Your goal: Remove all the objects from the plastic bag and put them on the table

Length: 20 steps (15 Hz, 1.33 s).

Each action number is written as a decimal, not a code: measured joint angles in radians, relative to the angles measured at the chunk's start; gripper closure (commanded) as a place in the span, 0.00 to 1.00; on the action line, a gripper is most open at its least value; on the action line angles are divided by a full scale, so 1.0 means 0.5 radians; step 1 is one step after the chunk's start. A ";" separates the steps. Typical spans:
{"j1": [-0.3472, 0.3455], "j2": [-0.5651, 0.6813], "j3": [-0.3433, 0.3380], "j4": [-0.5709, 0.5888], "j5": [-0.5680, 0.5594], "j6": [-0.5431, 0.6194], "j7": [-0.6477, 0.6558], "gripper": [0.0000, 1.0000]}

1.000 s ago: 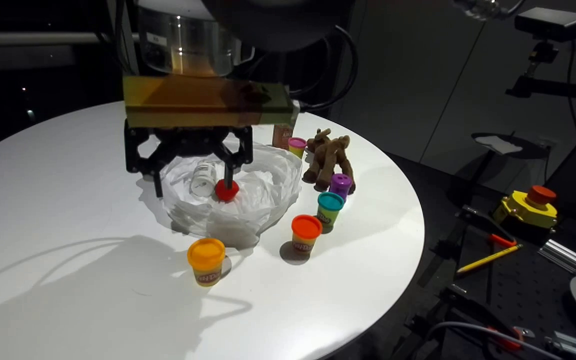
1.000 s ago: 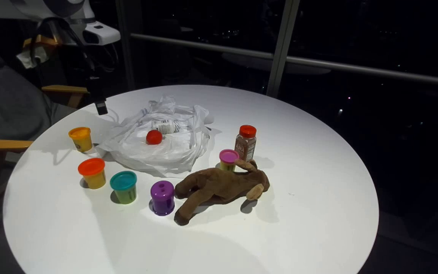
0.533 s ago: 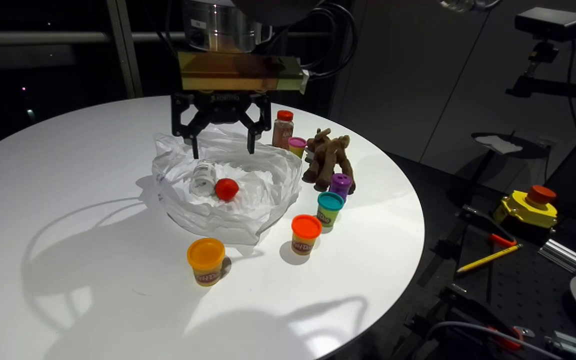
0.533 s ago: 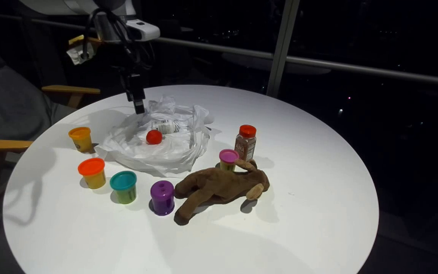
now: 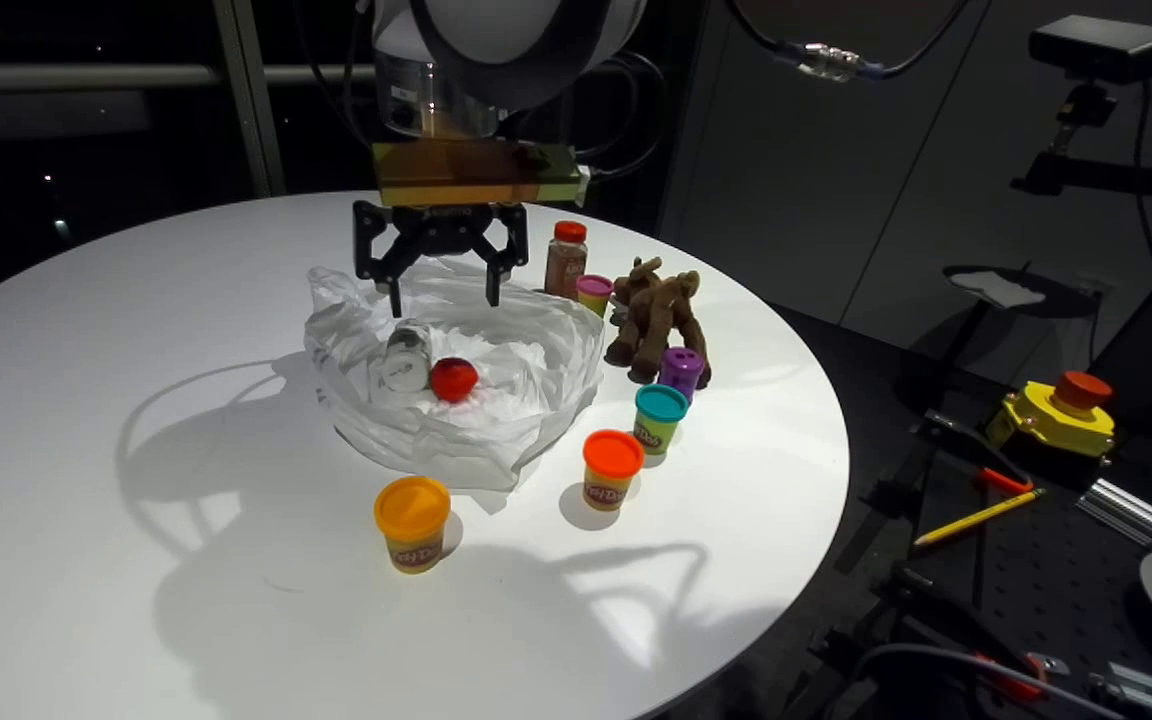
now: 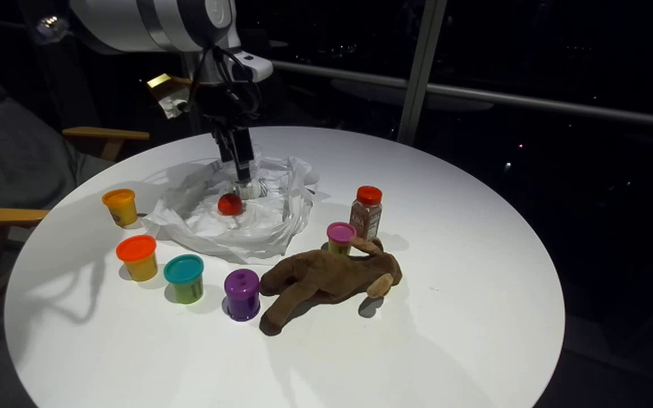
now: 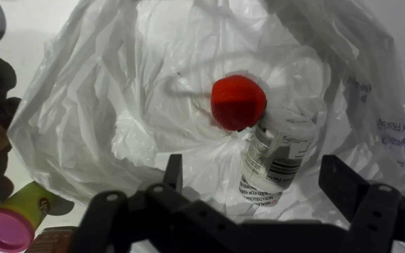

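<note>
Bottle (image 7: 275,160) inside the plastic bag (image 7: 93,119), below the gripper (image 5: 445,307), jaws spread wide.

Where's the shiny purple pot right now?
The purple pot stands on the white table; in an exterior view it's left of the picture's middle, between the teal-lidded tub and the brown plush toy.

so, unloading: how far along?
Looks partly done: orange tub, red-lidded tub, teal-lidded tub, pink-lidded tub, purple container, plush toy, red-capped bottle, on the table. In hand: nothing; open gripper above the bag. Left: round red item, white bottle, lying in the bag.
</note>
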 measured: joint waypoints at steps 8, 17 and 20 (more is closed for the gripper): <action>-0.018 0.320 0.000 0.306 0.043 0.000 -0.154 0.00; -0.028 0.519 0.000 0.521 0.162 -0.001 -0.302 0.49; -0.028 0.533 0.000 0.547 0.207 -0.002 -0.322 0.71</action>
